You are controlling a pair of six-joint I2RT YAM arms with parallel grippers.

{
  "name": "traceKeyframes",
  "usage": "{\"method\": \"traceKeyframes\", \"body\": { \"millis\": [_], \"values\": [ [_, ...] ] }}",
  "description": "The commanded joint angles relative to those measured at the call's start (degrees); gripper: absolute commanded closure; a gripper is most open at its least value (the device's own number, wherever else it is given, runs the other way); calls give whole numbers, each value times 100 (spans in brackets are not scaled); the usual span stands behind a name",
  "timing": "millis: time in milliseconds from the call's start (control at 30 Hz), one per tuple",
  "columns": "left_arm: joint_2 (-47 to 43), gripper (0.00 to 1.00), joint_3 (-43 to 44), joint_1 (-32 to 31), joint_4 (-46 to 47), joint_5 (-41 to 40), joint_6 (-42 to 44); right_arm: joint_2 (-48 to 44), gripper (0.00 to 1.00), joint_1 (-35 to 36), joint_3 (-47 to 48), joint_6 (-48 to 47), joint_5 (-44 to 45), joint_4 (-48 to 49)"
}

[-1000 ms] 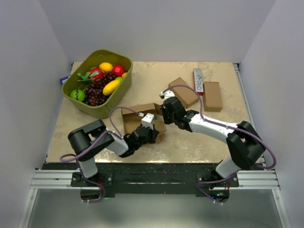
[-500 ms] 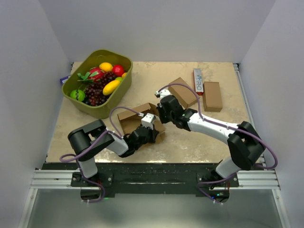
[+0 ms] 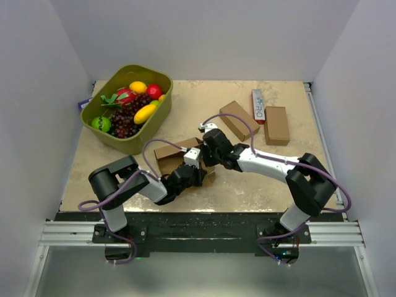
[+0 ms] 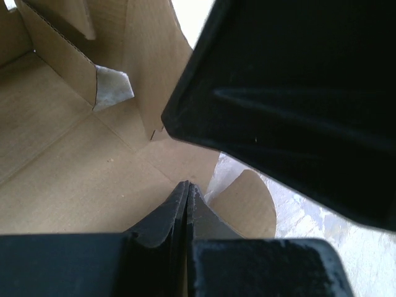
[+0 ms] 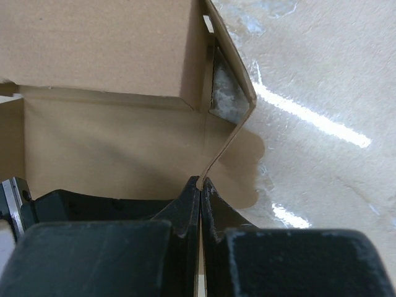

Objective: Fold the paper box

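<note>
The paper box (image 3: 168, 154) lies open on the table's middle, its brown floor and upright walls filling the left wrist view (image 4: 74, 179) and the right wrist view (image 5: 111, 136). My left gripper (image 3: 190, 168) is at its near right corner, jaws pressed together (image 4: 187, 184) at the box's edge beside a rounded flap (image 4: 250, 204). My right gripper (image 3: 207, 151) is at the box's right side, shut on the thin edge of a side wall (image 5: 201, 179). The right gripper's black body (image 4: 297, 93) looms over the left one.
A green bin (image 3: 131, 143) of toy fruit stands at the back left. Two plain brown boxes (image 3: 238, 119) (image 3: 276, 125) and a white-and-red carton (image 3: 258, 105) lie at the back right. White walls close in the table on three sides.
My right gripper has moved left and toward the box, carrying the side wall with it; the box's far panel has shifted left. My left gripper has stayed in place.
</note>
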Motion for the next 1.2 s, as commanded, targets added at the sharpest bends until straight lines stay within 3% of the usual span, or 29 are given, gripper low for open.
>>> {"method": "traceKeyframes", "body": {
  "millis": [0,133,600,900,1000,1167],
  "values": [
    [170,95,-162,-30,-475,-86,121,-22,100,63,181,230,49,-15],
    [143,95,-180,-30,-475,-86,121,-145,95,63,198,265,242,-129],
    [55,95,-250,-39,-449,-51,226,-962,50,37,383,151,594,-639],
    [-524,94,-259,-30,-483,274,762,-1113,25,-1245,234,-226,225,-156],
    [-761,87,-66,-30,-869,292,894,-692,22,-1299,382,-341,199,-129],
    [-1315,66,-13,-30,-1283,283,973,-400,20,-1308,357,-271,58,55]
  ]
}}
